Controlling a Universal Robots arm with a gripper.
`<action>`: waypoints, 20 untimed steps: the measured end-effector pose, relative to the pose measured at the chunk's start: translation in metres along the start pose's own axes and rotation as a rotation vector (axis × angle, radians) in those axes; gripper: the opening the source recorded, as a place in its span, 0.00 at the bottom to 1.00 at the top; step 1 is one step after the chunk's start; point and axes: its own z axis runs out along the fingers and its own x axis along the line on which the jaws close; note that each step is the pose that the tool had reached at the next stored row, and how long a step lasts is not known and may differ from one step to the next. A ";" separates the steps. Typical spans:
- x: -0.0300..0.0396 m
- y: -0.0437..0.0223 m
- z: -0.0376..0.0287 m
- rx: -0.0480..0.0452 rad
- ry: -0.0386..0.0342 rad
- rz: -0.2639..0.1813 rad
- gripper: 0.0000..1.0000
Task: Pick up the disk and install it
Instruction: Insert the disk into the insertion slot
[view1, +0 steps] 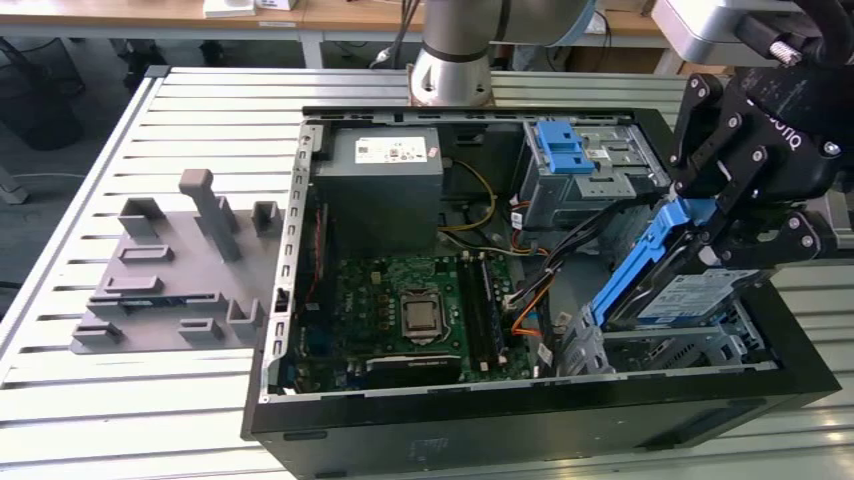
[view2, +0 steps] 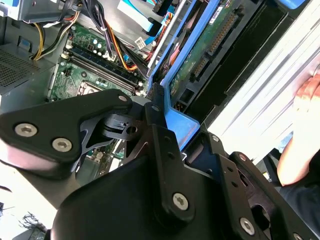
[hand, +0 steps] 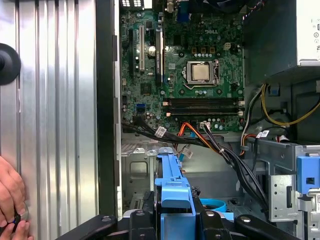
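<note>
The disk (view1: 687, 292) is a silver-grey drive with a white-and-blue label and blue side rails (view1: 638, 268). It hangs tilted, one end low, over the metal drive cage (view1: 667, 352) at the exterior view's right end of the open computer case. My gripper (view1: 747, 243) is shut on its upper end. In the second wrist view the gripper (view2: 160, 117) clamps the blue rail (view2: 176, 122), and the disk's green circuit-board underside (view2: 200, 50) runs away from it. In the first wrist view the blue rail (hand: 172, 187) sticks out from between the fingers (hand: 141, 224).
Inside the case lie the motherboard (view1: 414, 310), the grey power-supply box (view1: 380, 185), a blue latch (view1: 567, 150) on the upper bay and loose cables (view1: 534, 290). A grey fixture block (view1: 174, 270) sits on the slatted table. A person's hand (hand: 10, 197) rests beside the case.
</note>
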 end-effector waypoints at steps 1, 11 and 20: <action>0.0000 0.0000 0.0005 0.0000 0.0001 0.000 0.36; 0.0002 -0.0001 0.0066 0.0000 0.0000 0.000 0.36; 0.0004 -0.0001 0.0119 0.0000 0.0000 0.000 0.36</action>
